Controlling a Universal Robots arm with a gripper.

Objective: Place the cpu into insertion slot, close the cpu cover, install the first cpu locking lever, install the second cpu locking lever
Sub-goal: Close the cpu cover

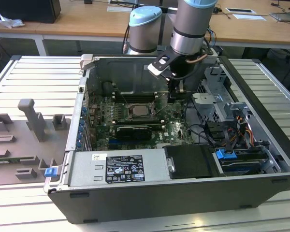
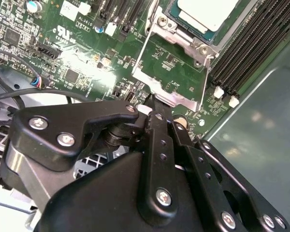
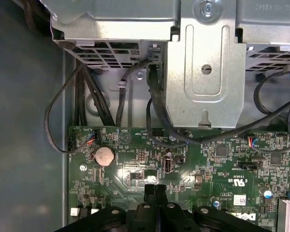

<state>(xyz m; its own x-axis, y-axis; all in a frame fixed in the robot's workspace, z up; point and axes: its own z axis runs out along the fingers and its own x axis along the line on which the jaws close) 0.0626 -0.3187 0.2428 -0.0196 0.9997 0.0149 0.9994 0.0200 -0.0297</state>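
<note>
— What carries it all?
— In the exterior view, a slatted metal surface (image 1: 38, 82) holds the open computer case (image 1: 135, 203) (desks (image 1: 77, 21) stand behind). The claw (image 1: 176, 94) hangs low inside, near the cpu (image 1: 137, 111).
— The second wrist view?
— The cpu sits in the insertion slot (image 2: 181, 38). The cpu cover (image 2: 166, 92) lies open, with the claw's closed tip at its outer edge.
— The first wrist view?
— Cables (image 3: 154, 121) and a drive cage (image 3: 208, 77) crowd the board's edge, and bare case wall (image 3: 24, 121) lies beside it.

Printed label (image 1: 124, 168) on the power supply (image 1: 84, 171) — wording not legible.
</note>
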